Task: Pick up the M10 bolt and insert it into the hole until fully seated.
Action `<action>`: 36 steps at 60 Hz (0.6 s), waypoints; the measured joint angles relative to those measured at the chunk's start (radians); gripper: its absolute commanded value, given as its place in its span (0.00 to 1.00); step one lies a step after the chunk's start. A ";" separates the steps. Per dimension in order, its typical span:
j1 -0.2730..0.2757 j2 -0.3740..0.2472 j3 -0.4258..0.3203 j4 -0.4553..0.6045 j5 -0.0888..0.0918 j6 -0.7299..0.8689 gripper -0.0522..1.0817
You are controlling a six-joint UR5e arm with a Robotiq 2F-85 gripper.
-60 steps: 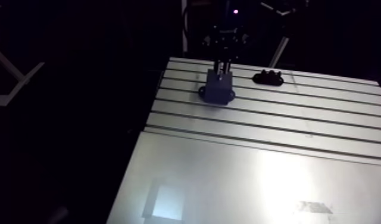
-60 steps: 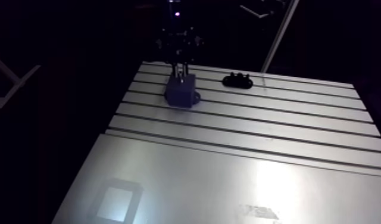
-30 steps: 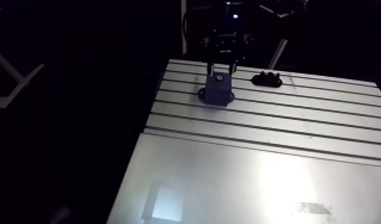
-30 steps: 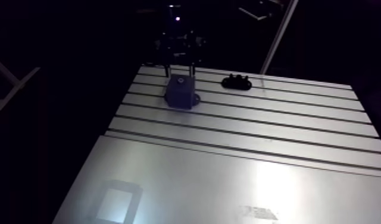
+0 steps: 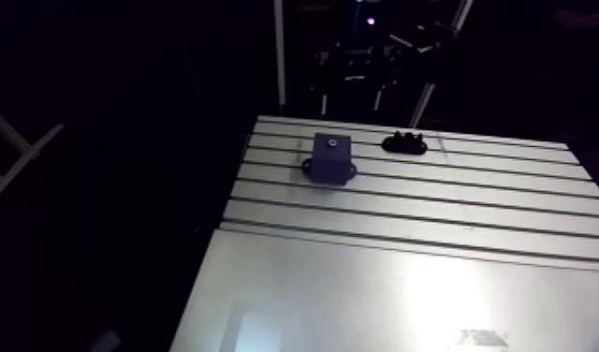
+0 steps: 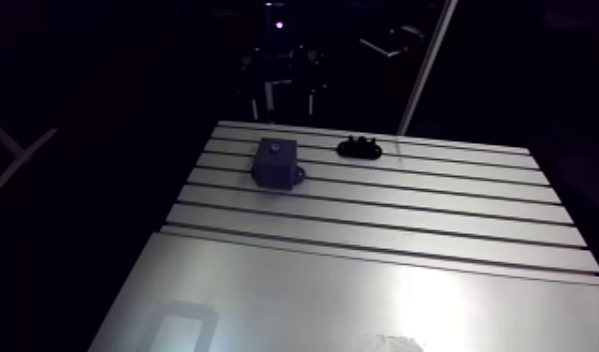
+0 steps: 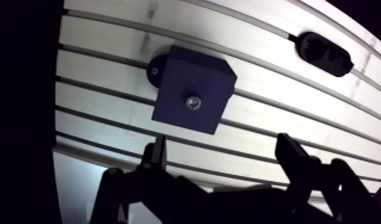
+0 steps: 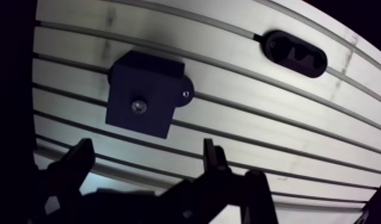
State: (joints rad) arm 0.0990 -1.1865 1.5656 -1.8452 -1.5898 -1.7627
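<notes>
I see the shiny round bolt (image 7: 193, 102) in the dark square block (image 7: 172, 89); my gripper (image 7: 221, 148) hangs wide open, empty

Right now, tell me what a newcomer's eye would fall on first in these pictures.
The dark block stands out on the pale slotted table, a bright bolt head in the middle of its top face. The tool hangs open and empty, the block ahead of it. A black oval holder lies apart from the block.
</notes>
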 measured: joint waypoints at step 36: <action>-0.108 -0.105 -0.102 0.183 0.000 0.018 0.05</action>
State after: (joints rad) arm -0.0089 -1.2914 1.4632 -1.6625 -1.5894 -1.7443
